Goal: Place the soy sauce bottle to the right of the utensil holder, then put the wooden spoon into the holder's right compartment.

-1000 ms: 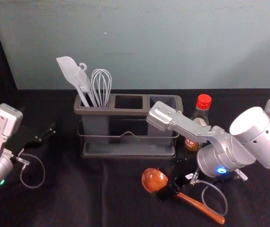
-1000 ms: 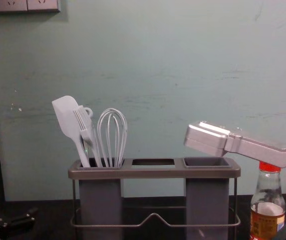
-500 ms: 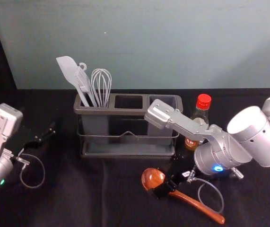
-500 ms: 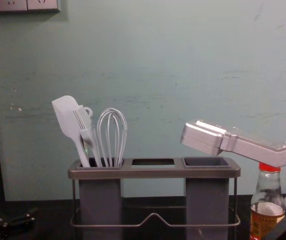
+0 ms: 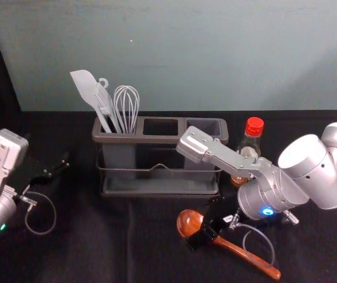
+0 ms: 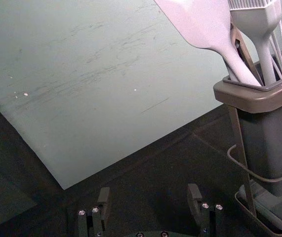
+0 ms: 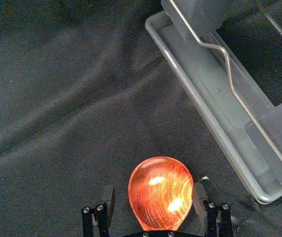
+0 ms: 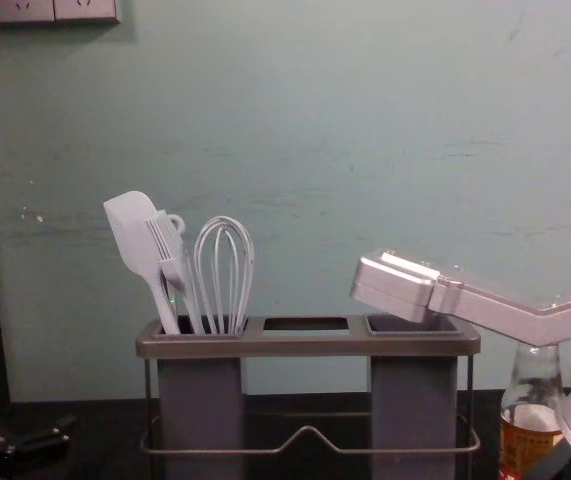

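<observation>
Two spread fingers of the right gripper (image 5: 202,234) straddling the wooden spoon (image 5: 189,223), left gripper (image 5: 58,167) at far left, fingers apart

Utensil holder (image 5: 156,140): upright, grey-brown rim, grey compartments, wire rail across the front, tray at its base. Soy sauce bottle (image 5: 250,146): clear glass, red cap, printed label, standing upright just beside the holder on its right. Wooden spoon (image 5: 239,250): glossy reddish-brown, lying in front of the holder, hollow of the bowl facing up, handle slanting rightward and nearer the robot.
</observation>
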Available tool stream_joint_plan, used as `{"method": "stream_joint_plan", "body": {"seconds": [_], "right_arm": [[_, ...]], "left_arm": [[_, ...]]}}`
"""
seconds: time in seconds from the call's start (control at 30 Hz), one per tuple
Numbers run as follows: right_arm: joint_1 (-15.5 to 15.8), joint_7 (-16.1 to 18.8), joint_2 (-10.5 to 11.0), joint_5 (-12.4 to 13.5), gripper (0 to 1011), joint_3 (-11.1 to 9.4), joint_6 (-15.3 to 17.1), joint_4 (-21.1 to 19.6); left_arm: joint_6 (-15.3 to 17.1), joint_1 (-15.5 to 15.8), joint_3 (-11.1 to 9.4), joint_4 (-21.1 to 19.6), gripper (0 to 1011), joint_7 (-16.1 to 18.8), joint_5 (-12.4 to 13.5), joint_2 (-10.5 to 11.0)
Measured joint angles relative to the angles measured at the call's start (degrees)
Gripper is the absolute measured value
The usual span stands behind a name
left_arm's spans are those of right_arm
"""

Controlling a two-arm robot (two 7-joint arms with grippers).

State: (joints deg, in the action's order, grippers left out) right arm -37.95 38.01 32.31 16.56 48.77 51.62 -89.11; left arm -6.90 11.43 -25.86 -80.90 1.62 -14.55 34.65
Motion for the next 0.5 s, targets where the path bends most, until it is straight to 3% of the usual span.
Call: {"method": "stream_joint_plan", "body": {"seconds": [0.5], "right_arm": [[0.30,0.98,-0.95,-1.61,1002,-0.10,-0.15,1.49]], "left_arm": [[0.00,0.00,0.00,0.00,1011,0.00,0.00,0.00]]}}
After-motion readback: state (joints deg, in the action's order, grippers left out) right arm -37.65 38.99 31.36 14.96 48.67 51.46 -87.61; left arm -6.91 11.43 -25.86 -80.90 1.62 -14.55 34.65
